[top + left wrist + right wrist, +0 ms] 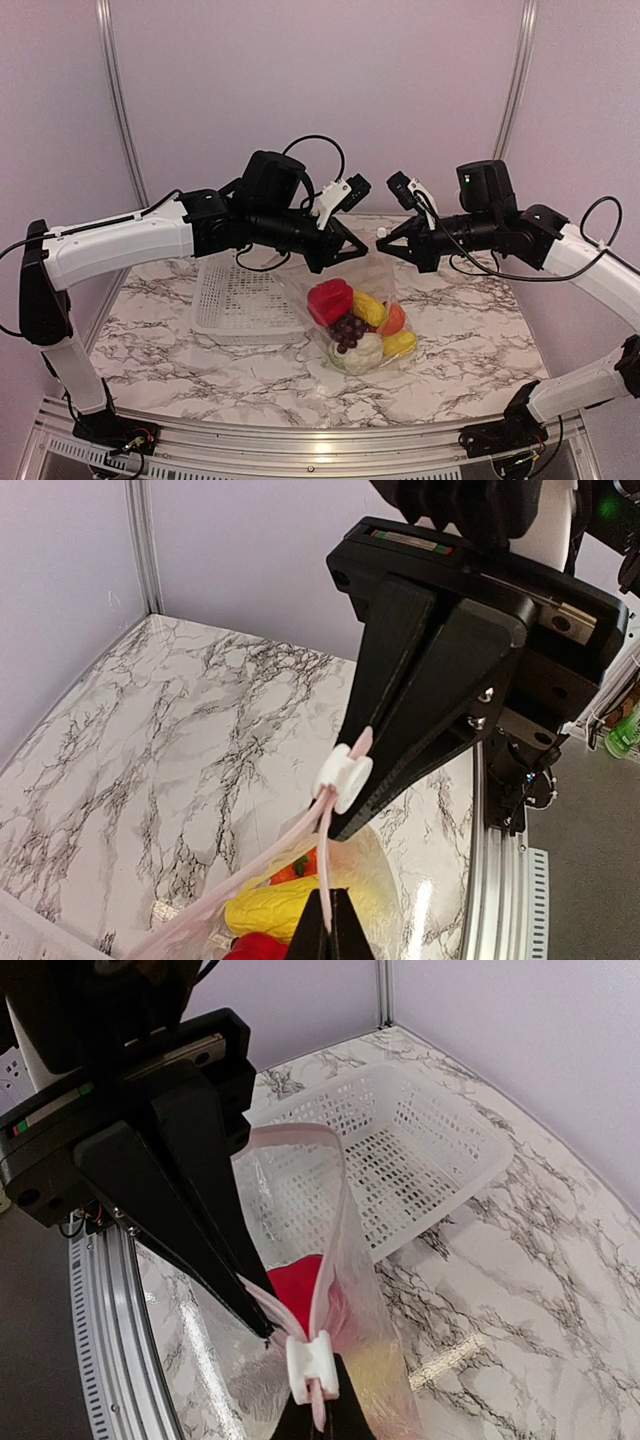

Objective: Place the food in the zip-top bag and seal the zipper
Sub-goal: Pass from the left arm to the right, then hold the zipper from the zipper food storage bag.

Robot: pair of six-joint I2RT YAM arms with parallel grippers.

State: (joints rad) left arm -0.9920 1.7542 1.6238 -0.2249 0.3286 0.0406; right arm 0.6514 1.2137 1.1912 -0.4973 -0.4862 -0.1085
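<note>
Here, in the top view, both arms meet above the zip-top bag (372, 278), which hangs from them with its lower part on the table (170, 340). The food (355, 325) is already inside, and the basket (235, 300) is just beside it. The left gripper (353, 250) and right gripper (384, 238) face each other, tips near.

Left wrist view: the left gripper (325, 930) is closed on the zipper (270, 855). Opposite, the right gripper (352, 786) is clamped on the white slider (340, 774).

Right wrist view: the slider (312, 1363) sits at the strip's near end, in the right gripper (315, 1422). The left gripper (262, 1328) pinches the bag just beside it. The mouth gapes, its long axis running from the slider toward the basket (430, 1150). Sealing probably means drawing the slider along that line.
</note>
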